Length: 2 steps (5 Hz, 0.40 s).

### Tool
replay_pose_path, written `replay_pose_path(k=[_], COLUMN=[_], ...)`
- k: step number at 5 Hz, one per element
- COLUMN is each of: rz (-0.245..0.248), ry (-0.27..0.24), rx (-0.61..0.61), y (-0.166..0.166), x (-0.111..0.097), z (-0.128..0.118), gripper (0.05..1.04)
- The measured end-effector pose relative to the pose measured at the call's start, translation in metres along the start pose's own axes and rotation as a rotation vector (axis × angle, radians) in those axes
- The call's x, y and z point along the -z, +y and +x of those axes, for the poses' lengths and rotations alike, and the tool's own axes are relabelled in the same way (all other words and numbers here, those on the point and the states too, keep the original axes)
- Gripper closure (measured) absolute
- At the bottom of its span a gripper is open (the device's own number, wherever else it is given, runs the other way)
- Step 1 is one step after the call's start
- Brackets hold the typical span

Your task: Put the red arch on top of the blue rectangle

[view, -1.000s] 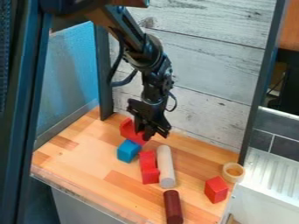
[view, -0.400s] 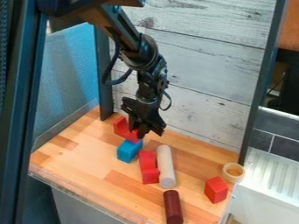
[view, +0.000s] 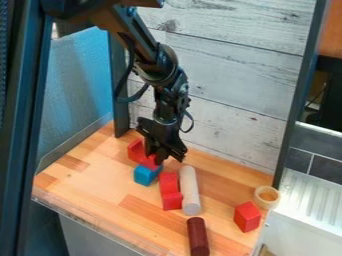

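The fixed camera looks down at a slant from above the near side of the bench (view: 93,187), facing the pale plank wall (view: 234,65) at the far side, near enough for the bench to span much of the view.

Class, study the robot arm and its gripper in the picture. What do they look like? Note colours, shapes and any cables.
The arm is black, built of chunky jointed segments, with brownish-looking stretches along its upper part. A black cable loops out beside the arm's middle joints, and a thinner one curves near the wrist. The gripper is also black, angular and wide at its top.
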<state>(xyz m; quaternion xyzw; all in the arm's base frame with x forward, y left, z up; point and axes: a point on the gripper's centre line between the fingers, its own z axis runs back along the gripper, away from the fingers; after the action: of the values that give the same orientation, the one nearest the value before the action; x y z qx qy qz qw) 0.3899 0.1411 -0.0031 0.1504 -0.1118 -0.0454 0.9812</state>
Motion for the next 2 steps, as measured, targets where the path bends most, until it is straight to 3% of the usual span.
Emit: replay_pose_path(k=[2], rz=[-0.010], ry=[-0.011], rx=[0.013], y=[-0.0054], x=[0.0012], z=[-0.0024], gripper=[0.785])
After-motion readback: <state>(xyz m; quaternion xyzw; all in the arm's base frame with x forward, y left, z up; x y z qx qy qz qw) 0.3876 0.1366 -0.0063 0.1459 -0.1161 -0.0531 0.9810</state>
